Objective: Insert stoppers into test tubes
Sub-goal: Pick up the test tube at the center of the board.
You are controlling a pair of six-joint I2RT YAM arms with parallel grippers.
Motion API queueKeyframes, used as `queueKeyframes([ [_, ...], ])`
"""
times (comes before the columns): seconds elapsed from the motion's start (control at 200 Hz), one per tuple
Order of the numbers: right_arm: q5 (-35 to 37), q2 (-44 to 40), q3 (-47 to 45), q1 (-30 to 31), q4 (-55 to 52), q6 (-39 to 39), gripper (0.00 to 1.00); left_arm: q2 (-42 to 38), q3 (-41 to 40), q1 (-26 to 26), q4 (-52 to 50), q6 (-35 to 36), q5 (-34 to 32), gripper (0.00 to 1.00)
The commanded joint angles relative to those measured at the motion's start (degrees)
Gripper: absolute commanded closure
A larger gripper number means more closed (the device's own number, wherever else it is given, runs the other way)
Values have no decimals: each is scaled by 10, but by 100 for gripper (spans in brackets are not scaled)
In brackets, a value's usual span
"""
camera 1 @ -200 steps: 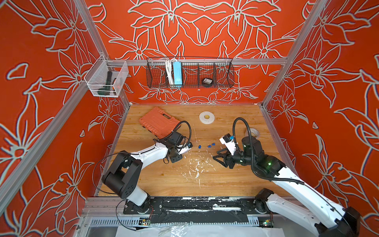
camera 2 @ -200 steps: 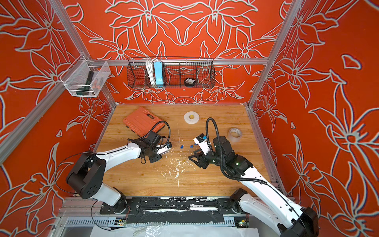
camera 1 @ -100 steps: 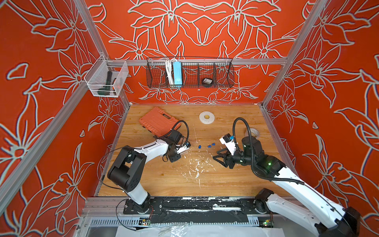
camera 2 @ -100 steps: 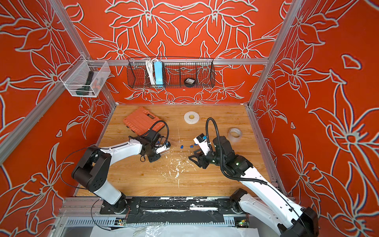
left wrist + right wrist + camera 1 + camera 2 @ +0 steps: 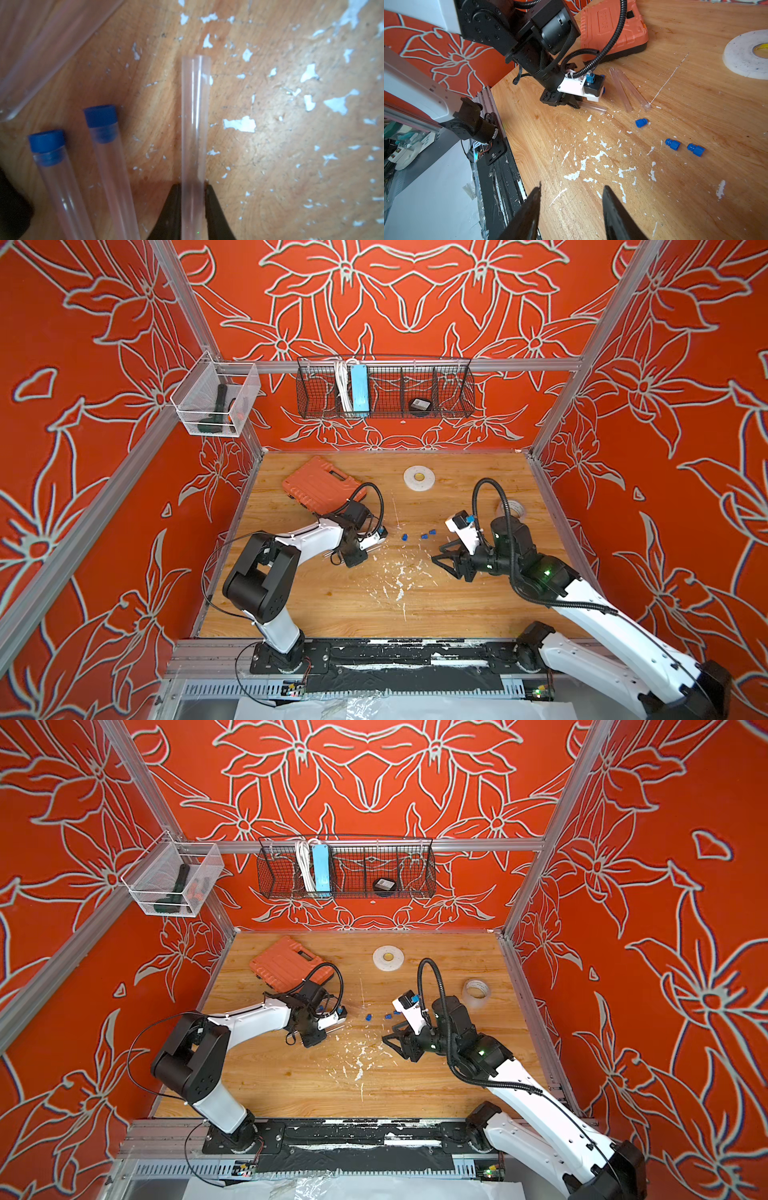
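In the left wrist view my left gripper [image 5: 192, 185] is shut on a clear, unplugged test tube [image 5: 195, 104] lying on the wood, its open end pointing away. Beside it lie two test tubes [image 5: 110, 166] with blue stoppers [image 5: 100, 115] in their mouths. In the right wrist view two more open test tubes [image 5: 626, 91] lie next to the left gripper. Three loose blue stoppers [image 5: 641, 122] are scattered on the table; in a top view they [image 5: 415, 536] sit between the arms. My right gripper [image 5: 572, 186] hovers open and holds nothing, short of the stoppers.
An orange tool case [image 5: 320, 485] lies behind the left arm. A white tape roll [image 5: 418, 477] and a clear tape roll [image 5: 513, 508] sit toward the back right. White paint flecks [image 5: 399, 572] cover the table's middle. A black rail [image 5: 374, 655] borders the front edge.
My left gripper has closed its jaws onto the open test tube, and the left arm has shifted slightly. The right arm has not moved.
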Motion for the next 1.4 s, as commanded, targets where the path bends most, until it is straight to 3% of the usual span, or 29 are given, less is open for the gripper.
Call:
queueKeyframes([
  [0.0,-7,-7,9,3,3,-5,51,17,-3,3,-23,3,11,88],
  [0.24,4,-8,13,3,-7,-6,52,-19,-12,-1,-11,4,14,95],
  [0.455,34,5,16,3,-6,22,51,-103,-53,-16,46,2,26,97],
  [0.706,107,53,41,3,-3,165,49,-207,-95,-66,101,7,27,99],
  [1.026,-50,177,95,4,28,221,45,-287,-131,-119,149,8,21,99],
  [1.396,-72,283,150,9,21,214,40,-307,-147,-157,180,1,33,99],
])
